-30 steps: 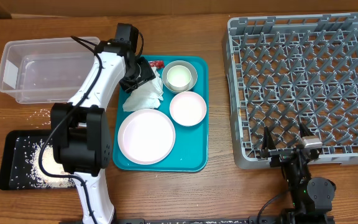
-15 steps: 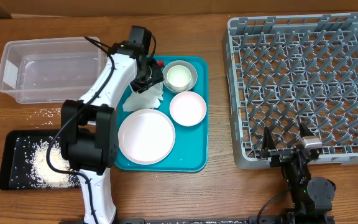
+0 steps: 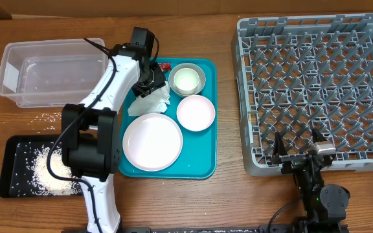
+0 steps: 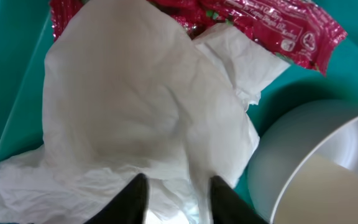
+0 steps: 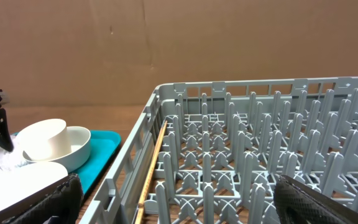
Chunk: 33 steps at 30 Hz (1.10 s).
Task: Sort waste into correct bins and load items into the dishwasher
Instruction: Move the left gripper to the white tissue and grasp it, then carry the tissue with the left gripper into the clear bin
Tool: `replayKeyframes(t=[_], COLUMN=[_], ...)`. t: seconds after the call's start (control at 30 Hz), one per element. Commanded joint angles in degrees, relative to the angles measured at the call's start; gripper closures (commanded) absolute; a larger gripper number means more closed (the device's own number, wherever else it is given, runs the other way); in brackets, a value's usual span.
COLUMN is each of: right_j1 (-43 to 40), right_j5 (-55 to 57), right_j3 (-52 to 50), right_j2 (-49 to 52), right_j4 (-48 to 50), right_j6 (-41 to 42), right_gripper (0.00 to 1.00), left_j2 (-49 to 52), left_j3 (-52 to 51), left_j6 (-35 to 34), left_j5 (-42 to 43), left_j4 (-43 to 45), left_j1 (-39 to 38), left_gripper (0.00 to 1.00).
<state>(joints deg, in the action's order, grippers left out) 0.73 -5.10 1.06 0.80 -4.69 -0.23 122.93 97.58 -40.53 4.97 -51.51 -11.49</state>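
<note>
The crumpled white paper napkin (image 3: 151, 100) lies at the far left corner of the large teal serving tray (image 3: 199, 158), and the left jaws are down on it. In the wrist view the two fingertips (image 4: 137, 198) stand narrow with a fold of paper between them, though I cannot tell whether they truly pinch it. The small red crinkled wrapper (image 3: 164, 66) lies just behind the napkin, touching it.

To my eye the rice is the one part mostly dealt with: a heap of loose white rice grains (image 3: 47, 169) sits in the flat black rectangular tray (image 3: 8, 152), with a few stray grains (image 3: 44, 117) on the bench beside it. The clear rectangular plastic tub (image 3: 50, 71) holds no paper and no wrapper.

The dishes all wait on the teal tray: the small white cup (image 3: 186, 79) inside the grey bowl (image 3: 201, 73), the small white bowl (image 3: 195, 112), and the large round white plate (image 3: 152, 142). The large square grey plastic dish rack (image 3: 316, 90) holds only a thin wooden stick, and the right jaws hang wide and empty at its near edge.

So I judge the napkin, wrapper and every dish remain.
</note>
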Motion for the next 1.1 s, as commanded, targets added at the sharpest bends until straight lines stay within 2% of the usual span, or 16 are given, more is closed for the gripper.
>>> replayKeyframes(t=[0.0, 0.13, 0.17, 0.23, 0.6, 1.07], right_j1=[-0.37, -0.37, -0.37, -0.37, -0.37, -0.37], right_j5=[0.33, 0.33, 0.31, 0.31, 0.33, 0.31], right_j3=[-0.59, -0.59, -0.59, -0.59, -0.59, -0.59], right_j2=[-0.63, -0.63, -0.63, -0.63, -0.63, -0.63], right_j4=[0.28, 0.28, 0.28, 0.26, 0.28, 0.28], right_j6=[-0.02, 0.00, -0.02, -0.02, -0.02, -0.02], right_gripper=[0.00, 0.00, 0.00, 0.00, 0.00, 0.00], left_j2=[1.14, 1.14, 1.14, 1.14, -1.14, -20.39], left_j3=[0.72, 0.72, 0.72, 0.72, 1.31, 1.90], left_j6=[-0.24, -0.22, -0.22, -0.22, -0.24, -0.17], left_j5=[-0.87, -0.94, -0.94, -0.90, -0.52, -4.22], left_j4=[-0.13, -0.55, -0.74, -1.03, -4.85, -9.75], left_j1=[0.22, 0.22, 0.22, 0.22, 0.33, 1.73], left_gripper=[0.70, 0.73, 0.78, 0.96, 0.96, 0.96])
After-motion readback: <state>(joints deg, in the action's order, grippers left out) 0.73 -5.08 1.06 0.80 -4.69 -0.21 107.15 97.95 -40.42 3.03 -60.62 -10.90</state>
